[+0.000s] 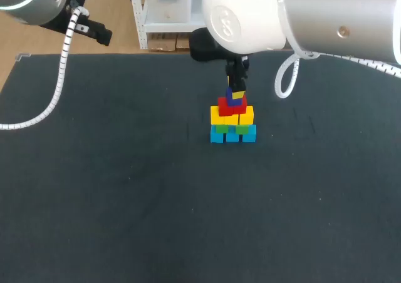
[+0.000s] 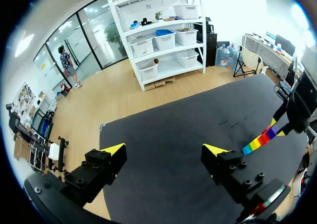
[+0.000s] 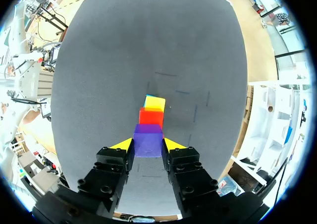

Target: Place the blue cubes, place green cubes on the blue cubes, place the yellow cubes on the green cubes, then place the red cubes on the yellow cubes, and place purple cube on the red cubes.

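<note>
A pyramid of cubes stands at the table's middle back: blue cubes at the bottom, green cubes on them, then yellow cubes and red cubes. The purple cube rests on the red ones. My right gripper comes down from above and is shut on the purple cube, one yellow tip on each side; beneath it show a red cube and a yellow cube. My left gripper hangs open and empty, high over the table's back left, far from the stack.
The dark table mat lies bare around the stack on every side. My left arm's white cable hangs over the mat's back left corner. My right arm's body looms over the back right.
</note>
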